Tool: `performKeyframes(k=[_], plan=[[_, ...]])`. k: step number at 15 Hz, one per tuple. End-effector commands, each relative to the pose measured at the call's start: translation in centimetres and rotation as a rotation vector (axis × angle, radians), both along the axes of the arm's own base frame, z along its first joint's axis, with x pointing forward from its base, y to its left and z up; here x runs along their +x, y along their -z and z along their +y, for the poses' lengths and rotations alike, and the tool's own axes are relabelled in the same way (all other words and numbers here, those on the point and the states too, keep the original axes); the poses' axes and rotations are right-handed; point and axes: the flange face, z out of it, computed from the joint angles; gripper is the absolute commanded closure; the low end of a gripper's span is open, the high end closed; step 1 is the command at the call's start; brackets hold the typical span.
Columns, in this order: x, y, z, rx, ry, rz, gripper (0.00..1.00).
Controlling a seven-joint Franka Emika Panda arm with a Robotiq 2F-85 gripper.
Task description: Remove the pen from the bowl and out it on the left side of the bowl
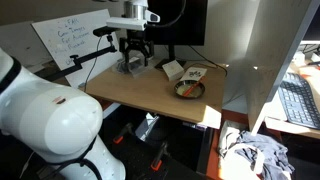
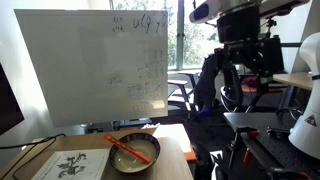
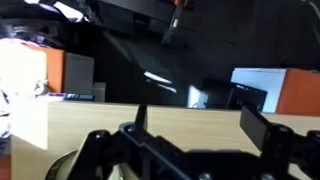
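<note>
The bowl [image 2: 134, 152], small and round with a dark rim and a yellowish-brown inside, sits on the wooden table; it also shows in an exterior view [image 1: 189, 89]. The red-orange pen [image 2: 124, 147] lies slanted across the bowl, with one end sticking out over the rim. My gripper [image 1: 133, 50] hangs above the front edge of the table, well away from the bowl. It is also in an exterior view [image 2: 241, 70]. In the wrist view the gripper [image 3: 200, 125] is open, with only bare tabletop between its fingers.
A grey blocky object [image 1: 133, 66] stands farther back than the gripper. A white card [image 1: 172, 70] lies beside the bowl, and printed paper [image 2: 70, 165] lies next to it. A whiteboard [image 2: 90, 65] stands behind the table [image 1: 140, 95]. A white partition [image 1: 262, 60] borders one side.
</note>
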Motion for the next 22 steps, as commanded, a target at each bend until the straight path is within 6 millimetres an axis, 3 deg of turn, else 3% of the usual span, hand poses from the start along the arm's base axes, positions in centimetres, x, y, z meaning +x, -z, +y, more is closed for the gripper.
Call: performKeyframes(k=[1, 5, 8, 10, 15, 19, 22], plan=[[0.0, 0.0, 0.0, 0.0, 0.0, 0.0, 0.0], [0.0, 0.0, 0.0, 0.0, 0.0, 0.0, 0.0], [3.0, 0.8, -1.8, 0.006, 0.075, -0.058, 0.0], [6.0, 2.1, -4.1, 0.008, 0.145, -0.117, 0.0], [14.9, 8.7, -9.9, 0.01, 0.301, -0.157, 0.0], [21.9, 14.8, -10.8, -0.008, 0.375, -0.129, 0.0], [25.8, 18.4, -10.9, -0.012, 0.463, -0.104, 0.0]])
